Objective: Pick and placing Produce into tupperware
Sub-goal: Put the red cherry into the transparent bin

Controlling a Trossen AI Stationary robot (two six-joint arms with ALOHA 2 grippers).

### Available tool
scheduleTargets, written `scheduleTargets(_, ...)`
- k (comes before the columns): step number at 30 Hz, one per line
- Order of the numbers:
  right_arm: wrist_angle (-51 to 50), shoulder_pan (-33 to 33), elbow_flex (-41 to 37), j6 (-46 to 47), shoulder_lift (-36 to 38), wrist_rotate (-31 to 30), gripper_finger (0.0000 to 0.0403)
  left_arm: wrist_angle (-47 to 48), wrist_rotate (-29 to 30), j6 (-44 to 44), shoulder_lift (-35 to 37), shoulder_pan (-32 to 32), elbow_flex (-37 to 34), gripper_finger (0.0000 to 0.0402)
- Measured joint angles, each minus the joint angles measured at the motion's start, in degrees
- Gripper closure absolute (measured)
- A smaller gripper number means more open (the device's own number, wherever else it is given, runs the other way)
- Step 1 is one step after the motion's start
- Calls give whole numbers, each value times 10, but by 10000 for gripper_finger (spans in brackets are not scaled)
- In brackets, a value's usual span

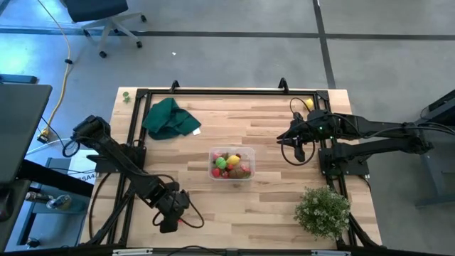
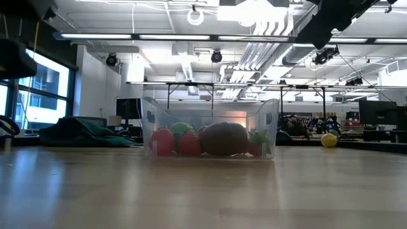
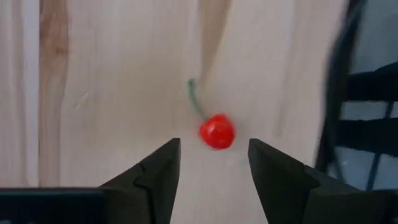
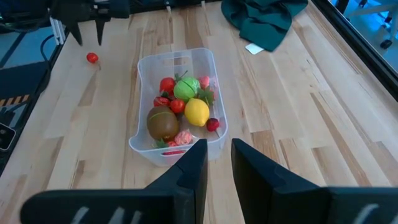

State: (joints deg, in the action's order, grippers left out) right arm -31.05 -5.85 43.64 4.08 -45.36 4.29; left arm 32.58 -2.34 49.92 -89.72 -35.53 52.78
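- Table point(image 1: 270, 135): pale wood planks bordered by a black frame; both arms reach in from its sides.
- Left arm point(image 1: 114, 153): runs from the table's left edge toward the near edge, ending at the left gripper point(image 1: 170, 213) near the front left corner.
- Right arm point(image 1: 377, 135): lies along the right side, its right gripper point(image 1: 293, 134) raised over the wood to the right of the tub, well apart from it.
- Plant point(image 1: 323, 210): bushy and pale green, at the front right corner.
- Cloth point(image 1: 169, 118): dark green, bunched at the back left.
- Tub point(image 1: 232, 164): clear plastic, near the table's middle, between the two grippers; it holds produce, including a brown piece point(image 4: 162, 122), a yellow piece point(image 4: 196, 112), a green piece point(image 4: 186, 89) and several red ones.
- Left gripper, wrist view: fingers point(image 3: 152, 177) stand parted with nothing between them.
- Cherry point(image 3: 216, 131): red with a thin green stem, lying on bare wood just ahead of the gap between the left fingertips and slightly toward one side, apparently touching neither. In the high view it is a red speck point(image 1: 188, 220) just beside the gripper, well apart from the tub, with open wood between them.
- Right gripper, wrist view: fingers point(image 4: 186, 171) show a narrow gap and hold nothing; the tub lies beyond them.
- Yellow ball point(image 1: 308, 104): at the back right by the frame, behind the right gripper.
- Small green object point(image 1: 126, 95): outside the frame at the back left corner; what it is cannot be told.
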Motion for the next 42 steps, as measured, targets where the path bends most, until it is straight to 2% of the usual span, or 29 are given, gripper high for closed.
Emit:
scheduleTargets(7, 0, 0, 0, 0, 0, 0, 340, -27, -9, -4, -39, -5, -1, 198)
scheduleTargets(19, 0, 0, 0, 0, 0, 0, 340, -32, -4, -16, -59, -5, -1, 159)
scheduleTargets(42, 0, 0, 0, 0, 0, 0, 340, -54, 22, -31, -95, -21, 1, 159)
